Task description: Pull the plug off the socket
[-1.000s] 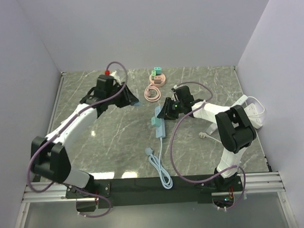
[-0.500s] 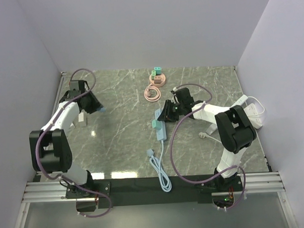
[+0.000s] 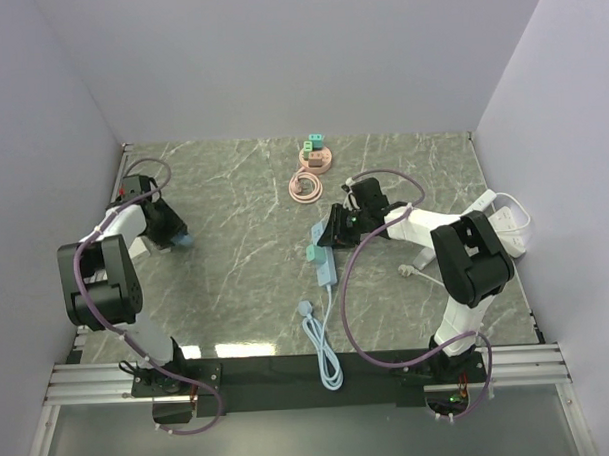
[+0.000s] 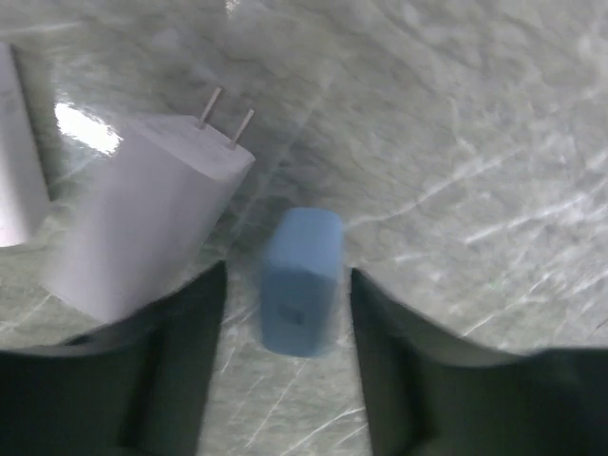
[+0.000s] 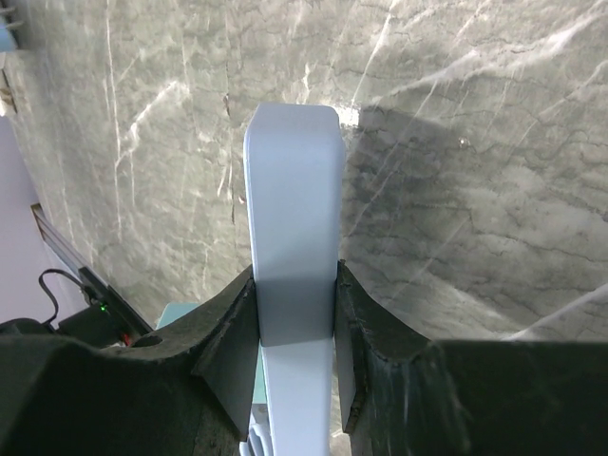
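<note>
The pale blue power strip socket (image 3: 325, 259) lies mid-table with a teal plug (image 3: 311, 252) still in it. My right gripper (image 3: 331, 230) is shut on the strip's far end; in the right wrist view both fingers press its sides (image 5: 290, 190), and the teal plug (image 5: 176, 313) shows at the lower left. My left gripper (image 3: 175, 236) is at the far left, open. A small blue plug (image 4: 299, 280) lies on the table between its fingers (image 4: 176, 361), touching neither; it also shows in the top view (image 3: 185, 238).
A white charger (image 4: 142, 223) with two prongs lies just left of the blue plug. A pink disc holding teal plugs (image 3: 313, 158) and a pink coiled cable (image 3: 303, 186) sit at the back. A white power strip (image 3: 509, 221) lies at the right. The strip's cable (image 3: 324, 347) runs toward the near edge.
My left arm swung from the table's middle to the far left with the blue plug and now stands open over it. The power strip shifted slightly in my right gripper.
</note>
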You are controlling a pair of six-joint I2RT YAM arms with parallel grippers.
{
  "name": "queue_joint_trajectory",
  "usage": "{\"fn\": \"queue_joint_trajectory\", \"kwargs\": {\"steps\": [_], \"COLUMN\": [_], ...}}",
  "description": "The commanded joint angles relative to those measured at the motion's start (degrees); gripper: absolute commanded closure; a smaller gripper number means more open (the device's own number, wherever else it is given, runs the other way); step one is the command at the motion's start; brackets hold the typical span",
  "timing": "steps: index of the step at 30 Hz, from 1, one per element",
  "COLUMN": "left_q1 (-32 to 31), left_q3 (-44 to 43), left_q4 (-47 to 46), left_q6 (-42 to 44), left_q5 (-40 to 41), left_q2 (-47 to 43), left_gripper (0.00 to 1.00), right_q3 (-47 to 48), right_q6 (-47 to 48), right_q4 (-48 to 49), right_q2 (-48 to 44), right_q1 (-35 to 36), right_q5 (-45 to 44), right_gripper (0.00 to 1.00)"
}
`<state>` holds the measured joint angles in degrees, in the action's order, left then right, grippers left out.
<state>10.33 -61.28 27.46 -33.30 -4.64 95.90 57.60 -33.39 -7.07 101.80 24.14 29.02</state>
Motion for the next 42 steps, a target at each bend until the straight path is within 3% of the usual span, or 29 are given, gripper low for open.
{"fn": "queue_joint_trajectory", "kwargs": {"steps": [1,3,10,16,19,24,29,37,42], "left_q1": [1.01,1.36,1.63,0.40,-3.81,-18.83,-29.47,-37.39,-38.98], "left_q3": [-0.42,-0.77,-1.48,-0.16,1.42,4.75,6.61,1.70,0.02], "left_q4": [-0.04,0.40,0.31,-2.15,-3.20,-7.58,-13.57,-18.67,-18.94], "left_q6": [0.87,0.78,0.69,2.53,4.64,5.44,1.66,-0.97,-2.12], "left_q5": [1.57,2.44,0.61,-9.93,-17.57,-26.09,-27.35,-27.00,-26.82], "left_q2": [0.34,0.17,-3.96,-11.78,-14.94,-17.23,-15.66,-10.83,-8.27], "left_gripper": [0.38,0.27,0.14,0.07,0.07,0.08,0.08,0.07,0.07], "right_q3": [0.84,0.93,2.42,4.88,6.64,9.45,12.97,13.59,12.53], "right_q6": [0.51,0.60,0.08,-1.85,-3.52,-7.47,-7.66,-8.01,-8.36], "right_q4": [-0.49,-0.58,-1.36,-3.73,-5.32,-6.64,-9.45,-8.93,-7.52], "right_q2": [-2.66,-2.57,-2.13,-1.69,-1.34,-1.08,-0.02,0.24,-0.37], "right_q1": [0.56,0.64,0.64,0.65,0.64,0.91,2.05,4.95,5.30], "right_q5": [1.75,1.75,1.75,-0.45,-1.77,-3.08,-3.62,-2.21,-1.68], "right_gripper": [1.00,1.00,1.00,1.00,1.00,1.00,1.00,1.00,1.00]}}
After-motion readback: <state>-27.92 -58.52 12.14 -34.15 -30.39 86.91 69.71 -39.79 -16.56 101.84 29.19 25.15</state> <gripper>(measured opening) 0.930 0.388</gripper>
